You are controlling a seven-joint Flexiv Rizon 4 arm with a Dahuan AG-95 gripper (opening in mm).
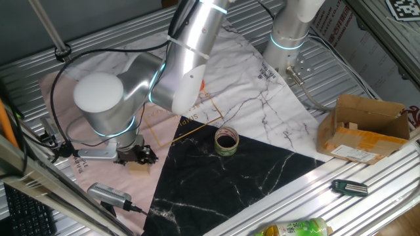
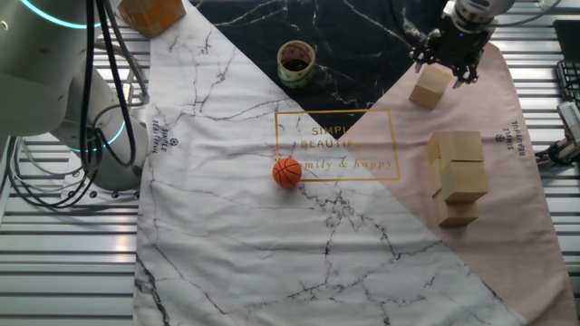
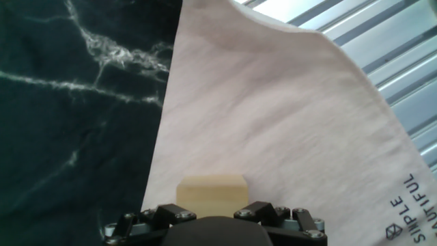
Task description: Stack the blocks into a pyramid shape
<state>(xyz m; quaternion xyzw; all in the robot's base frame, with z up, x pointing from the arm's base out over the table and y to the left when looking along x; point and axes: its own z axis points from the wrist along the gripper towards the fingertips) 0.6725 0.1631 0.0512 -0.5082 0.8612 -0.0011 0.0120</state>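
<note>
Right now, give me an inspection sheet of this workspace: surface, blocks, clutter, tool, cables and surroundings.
Surface: patchwork cloth of white marble, black marble and pink panels over a ribbed metal table.
Job's things: light-tan wooden cubes in a stack; one single wooden cube apart.
Clutter: small orange ball, tape roll, brown cardboard box, green bottle.
Tool: black two-finger tool at the single cube; grip unclear.
Cables: black cables beside the arm base.
Surroundings: a keyboard and a marker tag seen beyond the metal frame.

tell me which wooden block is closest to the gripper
The lone wooden block lying apart on the pink cloth, just below the gripper. The other blocks sit clustered together in a stack farther away.
</note>
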